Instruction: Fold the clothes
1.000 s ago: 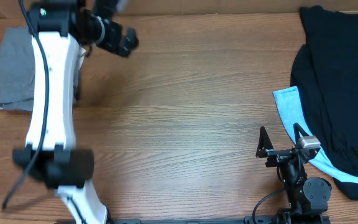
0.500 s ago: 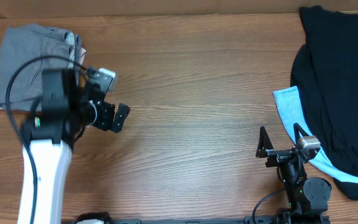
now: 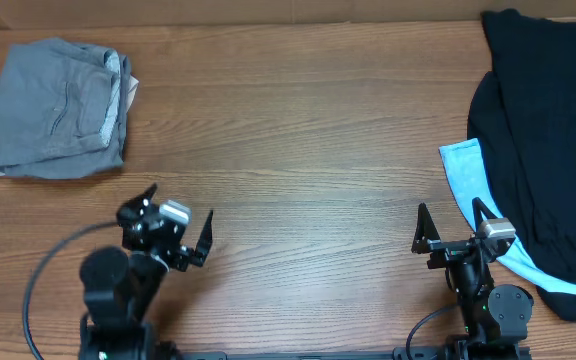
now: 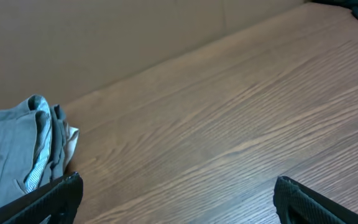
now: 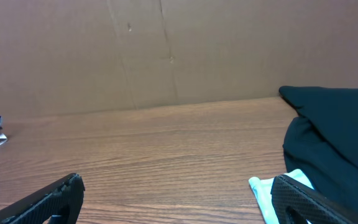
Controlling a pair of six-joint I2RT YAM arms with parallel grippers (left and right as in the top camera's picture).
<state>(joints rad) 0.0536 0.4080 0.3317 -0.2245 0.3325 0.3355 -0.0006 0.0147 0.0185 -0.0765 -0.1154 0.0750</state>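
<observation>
The grey shorts (image 3: 56, 108) lie folded in a compact stack at the table's far left corner, on top of a cream-white garment whose edge shows. They also show in the left wrist view (image 4: 14, 149) at the left edge. My left gripper (image 3: 178, 225) is open and empty near the front left, well away from the shorts; its fingertips frame bare wood in the left wrist view (image 4: 176, 196). My right gripper (image 3: 451, 222) is open and empty at the front right, with its fingertips low in the right wrist view (image 5: 179, 199).
A black garment (image 3: 543, 120) lies spread at the right side over a light-blue garment (image 3: 468, 175), beside my right gripper. Both show in the right wrist view, black (image 5: 334, 130) and light-blue (image 5: 272, 190). A brown cardboard wall (image 5: 166, 50) stands behind the table.
My left arm has pulled back from the shorts at the far left corner to the front left of the table. The shorts lie let go. The right arm has not moved.
</observation>
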